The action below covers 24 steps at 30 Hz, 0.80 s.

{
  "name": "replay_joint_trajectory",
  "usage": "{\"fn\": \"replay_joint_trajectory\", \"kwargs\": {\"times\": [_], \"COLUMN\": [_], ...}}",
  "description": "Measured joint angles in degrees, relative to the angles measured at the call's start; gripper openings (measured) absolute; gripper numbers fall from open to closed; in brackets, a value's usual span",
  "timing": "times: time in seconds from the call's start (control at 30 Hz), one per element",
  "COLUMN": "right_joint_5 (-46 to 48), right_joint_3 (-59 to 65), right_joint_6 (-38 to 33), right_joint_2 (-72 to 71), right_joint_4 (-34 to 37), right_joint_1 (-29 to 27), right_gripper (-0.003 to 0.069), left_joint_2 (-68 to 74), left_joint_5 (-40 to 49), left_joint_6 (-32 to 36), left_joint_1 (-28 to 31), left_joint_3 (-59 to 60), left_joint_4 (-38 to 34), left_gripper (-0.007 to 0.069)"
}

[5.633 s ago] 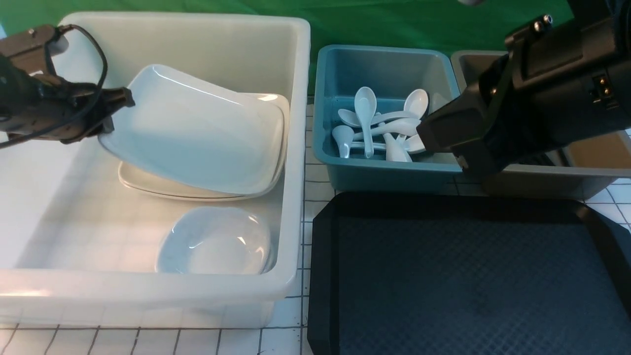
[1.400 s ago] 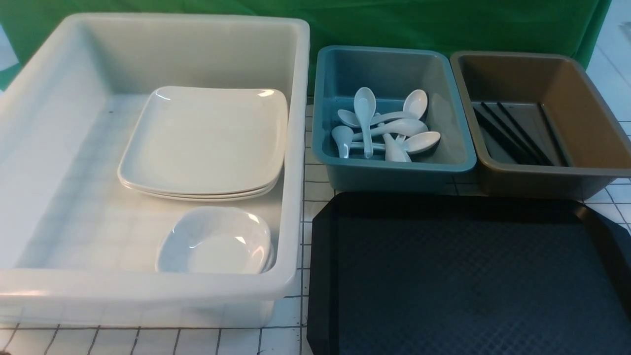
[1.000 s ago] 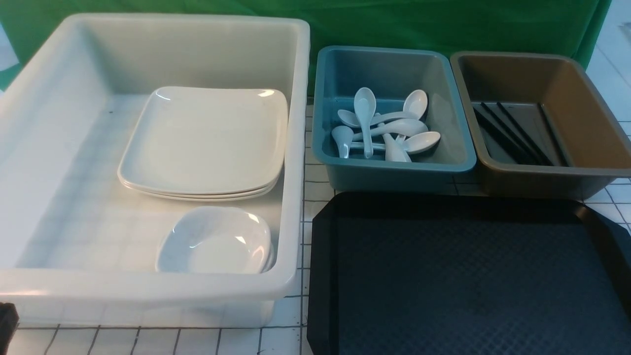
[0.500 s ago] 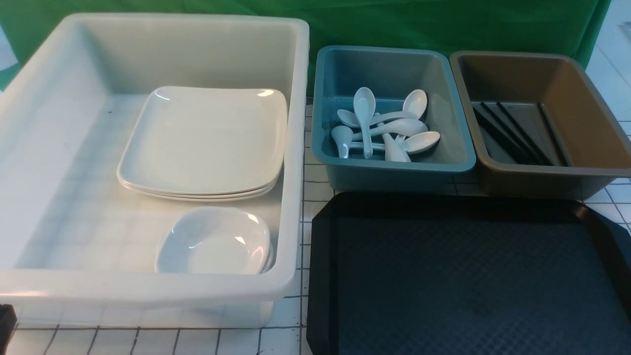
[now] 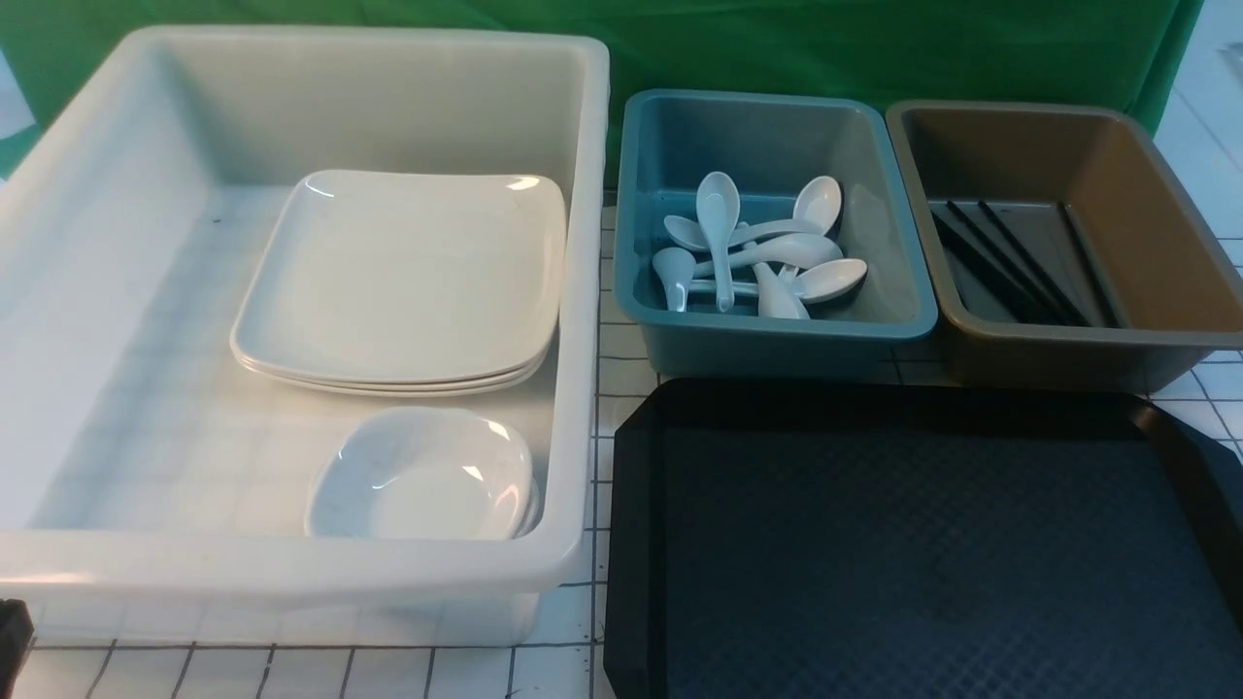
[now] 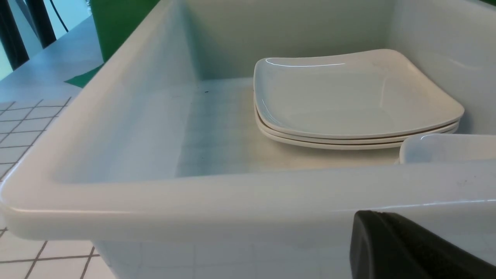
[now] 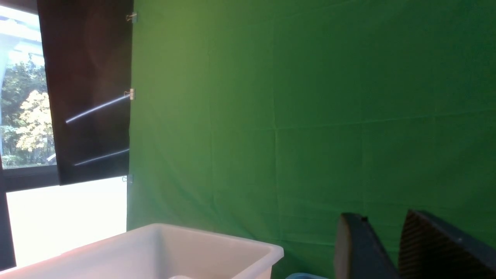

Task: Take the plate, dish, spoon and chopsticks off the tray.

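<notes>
The black tray (image 5: pixel 913 544) lies at the front right with nothing on it. The plate (image 5: pixel 403 272) tops a stack in the white tub (image 5: pixel 291 568) and also shows in the left wrist view (image 6: pixel 348 97). The small dish (image 5: pixel 422 476) sits in front of the stack. Several spoons (image 5: pixel 753 257) lie in the teal tub (image 5: pixel 777 330). The chopsticks (image 5: pixel 1010 262) lie in the brown tub (image 5: pixel 1068 345). My left gripper (image 6: pixel 366 217) is shut and empty, low outside the white tub's near wall. My right gripper (image 7: pixel 381 219) is slightly open, empty, raised and facing the green backdrop.
The three tubs stand side by side behind and left of the tray on a white gridded table. A green backdrop (image 5: pixel 777 49) hangs behind them. A black bit of my left arm (image 5: pixel 10 631) shows at the front left corner.
Since the oldest frame my left gripper has let the plate go onto the stack and pulled back low, and my right arm has left the front view. Nothing has moved in the last second.
</notes>
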Motion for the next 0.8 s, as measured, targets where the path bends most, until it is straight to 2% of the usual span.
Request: {"fn": "replay_joint_trajectory", "kwargs": {"times": [0.13,0.2,0.23,0.27,0.37,0.43,0.57,0.8], "right_joint_5": [-0.1,-0.1,-0.3,-1.2,-5.3,-7.6,-8.3,-6.5], "right_joint_3": [0.0,0.0,0.1,0.3,1.7,2.7,3.9,4.3], "right_joint_6": [-0.8,-7.5,-8.5,-18.1,-38.8,-44.8,-47.3,-48.3], "right_joint_2": [0.0,0.0,0.0,0.0,0.4,1.1,1.9,1.9], "right_joint_4": [1.7,9.7,10.7,19.7,38.5,44.6,48.8,49.9], "right_joint_1": [0.0,0.0,0.0,0.0,0.0,0.0,0.0,-0.5], "right_gripper": [0.0199,0.0205,0.0206,0.0209,0.0216,0.0220,0.0229,0.0237], "left_joint_2": [0.0,0.0,0.0,0.0,0.0,0.0,0.0,0.0], "left_joint_5": [0.0,0.1,0.1,0.1,0.1,0.1,0.1,0.1], "left_joint_6": [0.0,0.0,0.0,0.0,0.0,0.0,0.0,0.0], "left_joint_1": [0.0,0.0,0.0,0.0,0.0,0.0,0.0,0.0], "left_joint_3": [0.0,0.0,0.0,0.0,0.0,0.0,0.0,0.0], "left_joint_4": [0.0,0.0,0.0,0.0,0.0,0.0,0.0,0.0], "left_gripper": [0.0006,0.0006,0.0006,0.0006,0.0006,0.0006,0.0006,0.0006]}}
